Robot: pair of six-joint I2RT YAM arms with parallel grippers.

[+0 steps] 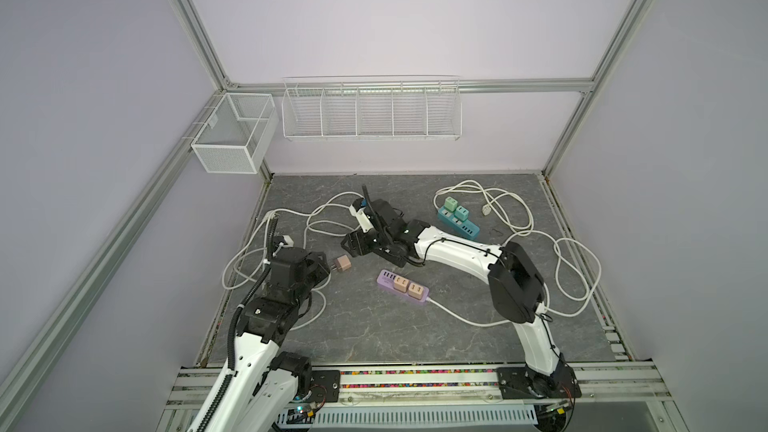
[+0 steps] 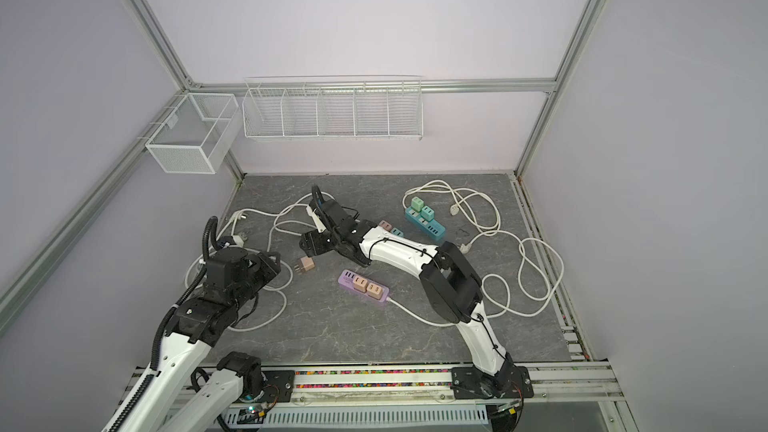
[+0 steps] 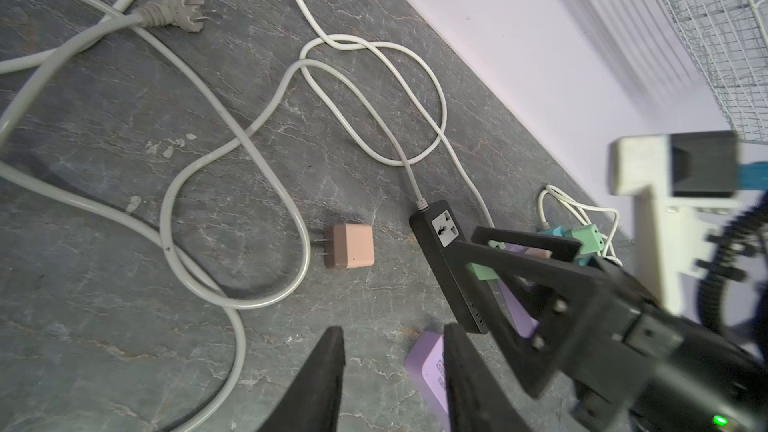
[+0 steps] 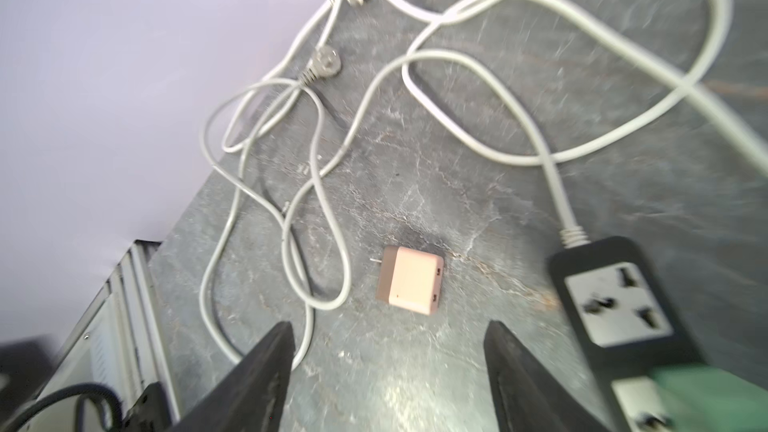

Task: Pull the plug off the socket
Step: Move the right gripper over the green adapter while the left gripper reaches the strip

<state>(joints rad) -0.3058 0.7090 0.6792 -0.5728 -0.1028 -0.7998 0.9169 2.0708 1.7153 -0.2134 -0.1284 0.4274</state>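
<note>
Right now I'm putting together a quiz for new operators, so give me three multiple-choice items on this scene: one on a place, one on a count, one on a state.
1. Where is the pink adapter with the bare prongs?
A. plugged into the purple power strip
B. lying on the tabletop, plugged into nothing
C. hanging off the tabletop's edge

2. How many adapters sit in the purple power strip?
A. one
B. two
C. four

3. The right fingers are:
A. shut on a cord
B. shut on an adapter
C. open, holding nothing

Answers:
1 B: it lies flat on the tabletop, prongs in the open.
2 B: two peach adapters stand side by side in the strip.
3 C: the fingers stand wide apart, with only tabletop between them.
</note>
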